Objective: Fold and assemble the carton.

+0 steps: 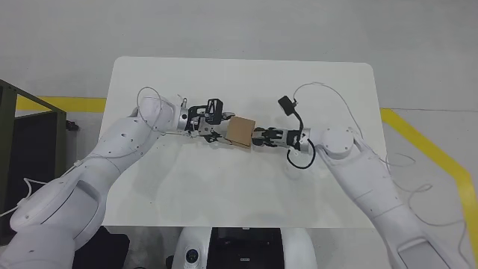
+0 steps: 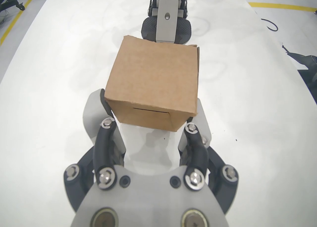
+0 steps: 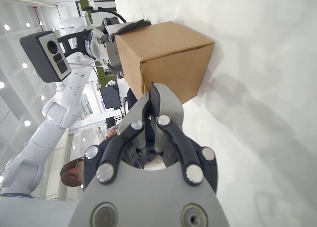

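Note:
The brown carton (image 1: pixel 241 130) stands as a closed cube near the middle of the white table (image 1: pixel 224 82). My left gripper (image 2: pixel 151 105) is shut on the carton (image 2: pixel 153 82), one finger on each side of its near end. A slit with a tucked flap shows on the face toward that gripper. On the opposite side, my right gripper (image 3: pixel 150 93) is shut, with nothing between its fingers and its tips against the carton (image 3: pixel 171 50). In the left wrist view the right gripper (image 2: pixel 166 37) meets the carton's far top edge.
A thin white cable (image 1: pixel 328 90) loops over the table behind the right arm. A dark green rack (image 1: pixel 22 127) stands on the floor off the table's left edge. Bare tabletop lies all round the carton.

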{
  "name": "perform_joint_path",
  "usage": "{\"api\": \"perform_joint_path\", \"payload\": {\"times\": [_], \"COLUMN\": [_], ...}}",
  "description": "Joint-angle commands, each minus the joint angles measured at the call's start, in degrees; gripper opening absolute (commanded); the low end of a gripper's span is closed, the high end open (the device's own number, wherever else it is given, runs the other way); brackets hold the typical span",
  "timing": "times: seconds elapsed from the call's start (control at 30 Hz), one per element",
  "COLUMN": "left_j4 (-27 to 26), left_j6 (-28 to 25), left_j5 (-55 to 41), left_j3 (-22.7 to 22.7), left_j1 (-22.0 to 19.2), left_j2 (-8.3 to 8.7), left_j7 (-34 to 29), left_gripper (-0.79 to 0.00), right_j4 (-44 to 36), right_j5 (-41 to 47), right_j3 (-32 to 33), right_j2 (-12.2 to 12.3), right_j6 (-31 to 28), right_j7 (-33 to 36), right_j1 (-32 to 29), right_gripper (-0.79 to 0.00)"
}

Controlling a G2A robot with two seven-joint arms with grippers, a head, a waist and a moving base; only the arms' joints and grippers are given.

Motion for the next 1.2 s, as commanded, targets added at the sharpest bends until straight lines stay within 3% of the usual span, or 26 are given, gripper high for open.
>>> {"api": "perform_joint_path", "payload": {"times": [0.0, 0.07, 0.13, 0.17, 0.23, 0.4, 0.43, 0.47, 0.63, 0.83, 0.97, 1.17], "left_j4": [0.0, 0.1, 0.1, 0.3, 0.3, -0.1, -0.1, -0.2, -2.2, -4.8, -3.4, 0.1], "left_j6": [0.0, 0.0, 0.0, -0.1, -0.2, -1.0, -1.6, -1.8, -1.8, -1.8, -1.8, -1.8], "left_j5": [0.0, -0.1, -0.1, -0.2, -0.2, -0.1, -0.1, -0.1, -4.0, -14.5, -20.0, -28.4], "left_j3": [0.0, -0.1, -0.1, -0.1, -0.2, -0.3, -0.4, -0.6, -0.8, -3.1, -5.9, -9.1], "left_j1": [0.0, 0.0, -0.1, 0.0, -0.1, 0.1, 0.2, 0.2, 1.1, 2.3, 2.8, 2.2], "left_j2": [-0.01, 0.0, 0.01, 0.01, 0.03, 0.38, 0.53, 0.71, 2.46, 6.08, 7.89, 9.0], "left_j7": [0.0, 0.0, 0.1, 0.1, 0.2, 1.7, 2.4, 3.1, 4.6, 4.6, 4.6, -0.3], "left_gripper": [-0.249, -0.237, -0.175, -0.037, 0.0, 0.0, 0.0, 0.0, 0.0, 0.0, 0.0, 0.0], "right_j4": [0.3, 0.3, 0.0, -0.4, -1.2, -3.7, -4.0, -4.3, -5.0, -4.5, -3.9, -2.4], "right_j5": [0.1, 0.1, 0.0, -0.1, -0.4, -0.6, -0.6, -0.6, -0.7, -3.2, -5.8, -8.2], "right_j3": [0.1, 0.5, 1.2, 1.6, 2.5, 4.9, 5.4, 5.8, 7.9, 9.5, 11.2, 15.6], "right_j2": [0.0, 0.1, 0.3, 0.5, 0.8, 1.6, 1.8, 1.9, 2.4, 2.8, 3.1, 4.1], "right_j6": [-0.3, -0.5, -0.7, -0.8, -0.8, -0.9, -1.1, -1.2, -3.3, -8.2, -12.7, -17.9], "right_j7": [0.0, -0.2, -0.4, -0.5, -0.6, -1.1, -1.1, -1.1, -2.4, -5.8, -8.4, -11.4], "right_j1": [0.0, -0.2, -0.8, -1.1, -1.9, -4.2, -4.6, -4.9, -6.0, -6.1, -6.0, -5.5], "right_gripper": [-0.785, -0.785, -0.773, -0.763, -0.711, -0.406, -0.117, 0.0, 0.0, 0.0, 0.0, 0.0]}}
